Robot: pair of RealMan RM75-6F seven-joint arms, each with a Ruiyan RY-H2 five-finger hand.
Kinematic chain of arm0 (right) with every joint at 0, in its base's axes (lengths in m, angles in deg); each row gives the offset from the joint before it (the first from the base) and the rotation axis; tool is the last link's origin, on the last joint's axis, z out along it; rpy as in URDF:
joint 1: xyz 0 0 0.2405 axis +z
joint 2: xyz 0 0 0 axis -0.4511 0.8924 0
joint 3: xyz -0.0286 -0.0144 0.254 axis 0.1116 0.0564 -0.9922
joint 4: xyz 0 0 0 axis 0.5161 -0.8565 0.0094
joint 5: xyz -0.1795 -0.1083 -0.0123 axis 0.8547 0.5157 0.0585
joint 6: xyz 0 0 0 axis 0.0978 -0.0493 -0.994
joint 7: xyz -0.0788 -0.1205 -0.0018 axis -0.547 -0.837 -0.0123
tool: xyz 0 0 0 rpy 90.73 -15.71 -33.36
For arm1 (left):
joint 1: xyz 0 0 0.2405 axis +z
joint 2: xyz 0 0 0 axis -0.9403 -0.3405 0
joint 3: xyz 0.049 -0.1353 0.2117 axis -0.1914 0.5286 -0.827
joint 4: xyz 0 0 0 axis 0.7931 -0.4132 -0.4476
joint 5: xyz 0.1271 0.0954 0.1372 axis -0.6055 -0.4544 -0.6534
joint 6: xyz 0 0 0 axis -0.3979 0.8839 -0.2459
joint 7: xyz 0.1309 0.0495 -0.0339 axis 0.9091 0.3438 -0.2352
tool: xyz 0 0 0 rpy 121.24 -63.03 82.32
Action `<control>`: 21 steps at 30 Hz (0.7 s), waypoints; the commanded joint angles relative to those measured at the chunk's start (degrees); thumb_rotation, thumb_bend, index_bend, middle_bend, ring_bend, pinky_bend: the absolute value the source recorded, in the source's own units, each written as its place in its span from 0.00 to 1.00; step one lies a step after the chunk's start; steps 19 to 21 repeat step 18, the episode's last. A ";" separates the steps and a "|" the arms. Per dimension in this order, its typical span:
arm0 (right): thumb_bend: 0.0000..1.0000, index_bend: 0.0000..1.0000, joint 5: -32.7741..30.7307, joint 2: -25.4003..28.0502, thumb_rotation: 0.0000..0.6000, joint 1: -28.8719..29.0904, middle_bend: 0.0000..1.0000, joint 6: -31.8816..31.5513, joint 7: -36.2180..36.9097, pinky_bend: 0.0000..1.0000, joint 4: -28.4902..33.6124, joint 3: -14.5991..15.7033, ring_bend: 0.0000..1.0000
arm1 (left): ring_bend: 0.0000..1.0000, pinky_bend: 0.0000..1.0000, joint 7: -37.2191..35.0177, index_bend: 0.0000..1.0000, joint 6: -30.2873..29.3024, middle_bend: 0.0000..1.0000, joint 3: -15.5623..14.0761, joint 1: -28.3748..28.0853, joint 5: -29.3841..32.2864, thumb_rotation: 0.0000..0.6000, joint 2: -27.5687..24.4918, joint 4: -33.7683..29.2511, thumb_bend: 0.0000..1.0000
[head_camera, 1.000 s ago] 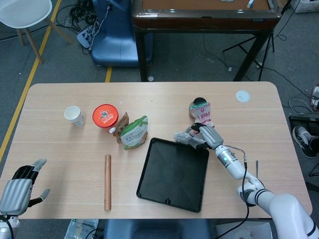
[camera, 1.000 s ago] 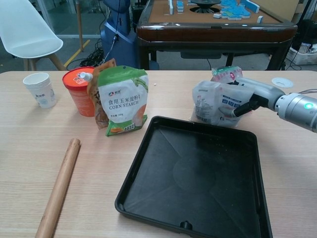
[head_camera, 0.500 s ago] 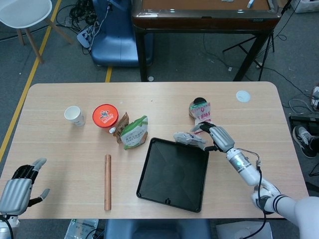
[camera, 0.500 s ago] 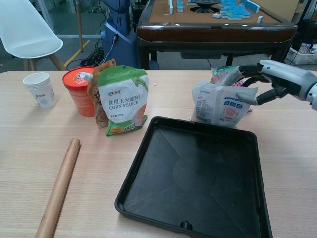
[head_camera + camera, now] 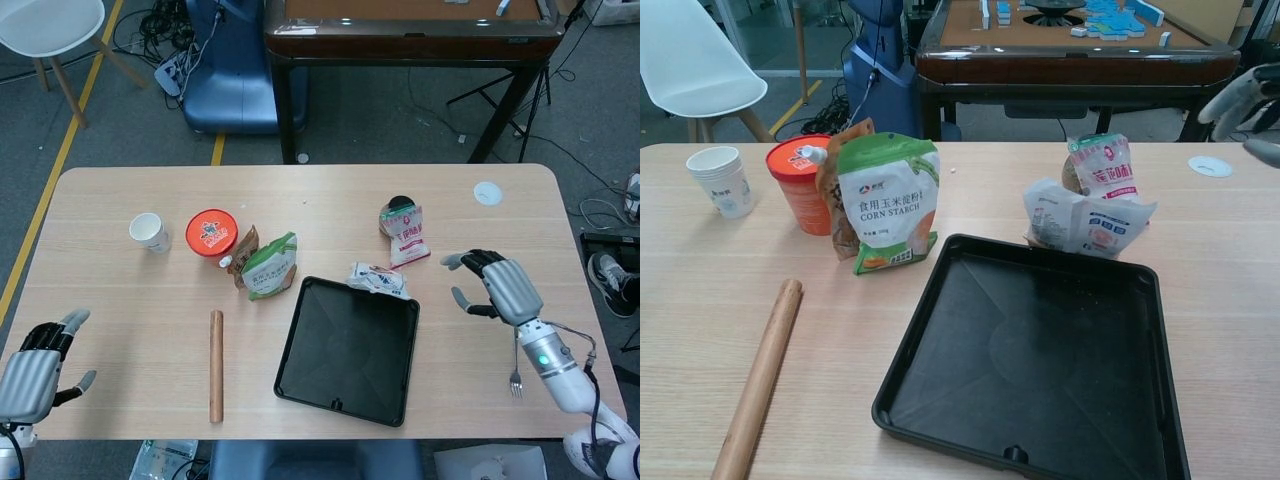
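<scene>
My right hand [image 5: 496,283] hovers over the table right of the black tray [image 5: 349,348], fingers spread and holding nothing; in the chest view it shows at the top right edge [image 5: 1252,100]. A white-grey pouch [image 5: 377,278] [image 5: 1085,219] lies against the tray's far edge, free of the hand. Behind it stands a pink-and-white pouch [image 5: 405,232] [image 5: 1102,170]. My left hand [image 5: 35,362] hovers over the table's near left corner, fingers apart and empty, far from everything.
A corn starch bag [image 5: 887,203] and a brown pouch [image 5: 840,200] stand left of the tray, with an orange tub [image 5: 211,231], paper cup [image 5: 149,232] and wooden rolling pin [image 5: 215,364]. A white disc [image 5: 487,192] lies far right. A fork [image 5: 516,370] lies near my right forearm.
My right hand let go of the white-grey pouch and drew back to the right, opening its fingers. The pouch now lies alone at the tray's far edge. The left hand barely moved.
</scene>
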 commanded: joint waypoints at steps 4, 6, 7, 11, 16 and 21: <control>0.44 0.46 -4.35 5.99 1.00 -9.17 0.51 -9.20 -11.74 0.50 5.79 0.14 0.47 | 0.19 0.13 0.46 0.12 0.20 0.15 0.21 -0.37 -0.02 1.00 -0.23 -0.35 0.20; 0.44 0.47 -5.13 7.06 1.00 -10.84 0.52 -10.33 -13.40 0.50 6.61 0.33 0.48 | 0.19 0.13 0.65 0.12 0.07 0.15 0.23 -0.39 -0.08 1.00 -0.24 -0.58 0.20; 0.44 0.48 -5.39 7.46 1.00 -11.62 0.53 -10.92 -14.22 0.50 6.79 0.43 0.49 | 0.19 0.13 0.74 0.12 -0.02 0.15 0.23 -0.37 -0.12 1.00 -0.24 -0.71 0.20; 0.44 0.49 -6.83 9.07 1.00 -14.66 0.53 -11.62 -17.09 0.50 8.06 1.26 0.49 | 0.19 0.13 0.99 0.12 -0.43 0.15 0.20 -0.23 -0.22 1.00 -0.17 -1.05 0.20; 0.44 0.49 -6.00 9.66 1.00 -16.11 0.53 -10.73 -16.07 0.50 8.24 1.73 0.49 | 0.19 0.13 1.15 0.12 -0.47 0.15 0.04 -0.22 -0.35 1.00 -0.06 -1.23 0.20; 0.44 0.49 -5.23 9.64 1.00 -16.18 0.53 -10.35 -15.80 0.50 8.14 1.74 0.49 | 0.19 0.13 1.14 0.12 -0.56 0.15 -0.01 -0.18 -0.42 1.00 0.00 -1.26 0.20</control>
